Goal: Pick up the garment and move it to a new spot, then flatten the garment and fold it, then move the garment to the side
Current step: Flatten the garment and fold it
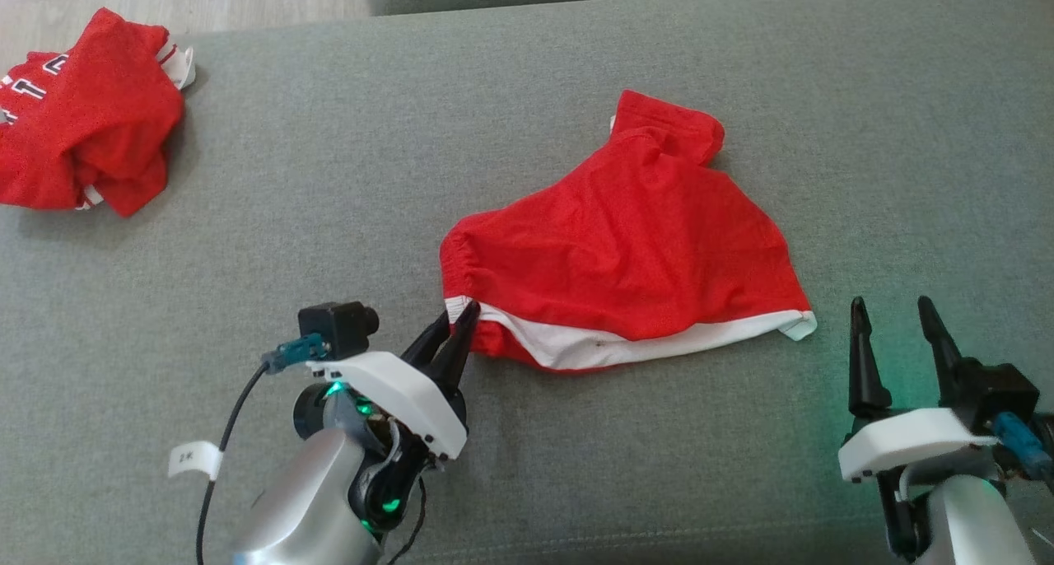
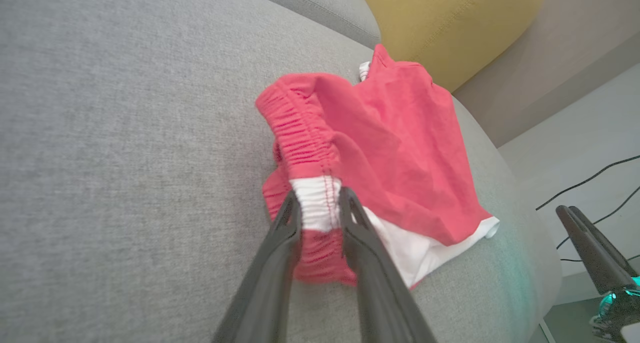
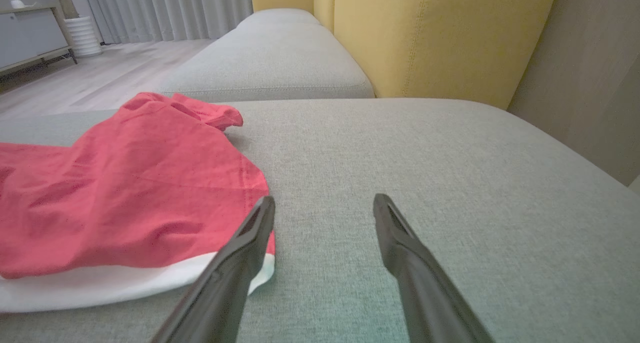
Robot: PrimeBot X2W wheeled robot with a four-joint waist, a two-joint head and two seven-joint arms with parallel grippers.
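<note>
The garment is a pair of red shorts with a white band, lying crumpled on the grey sofa cushion. My left gripper is at its near-left corner, at the elastic waistband. In the left wrist view the two dark fingers pinch the white part of the waistband of the garment. My right gripper stands open just right of the shorts' near-right white corner, with nothing between its fingers. In the right wrist view that gripper hovers over bare cushion beside the garment.
A second red garment with white numbers lies bunched at the cushion's far left. A yellow backrest rises beyond the cushion, with another grey seat behind. The cushion's edge drops to a floor with cables.
</note>
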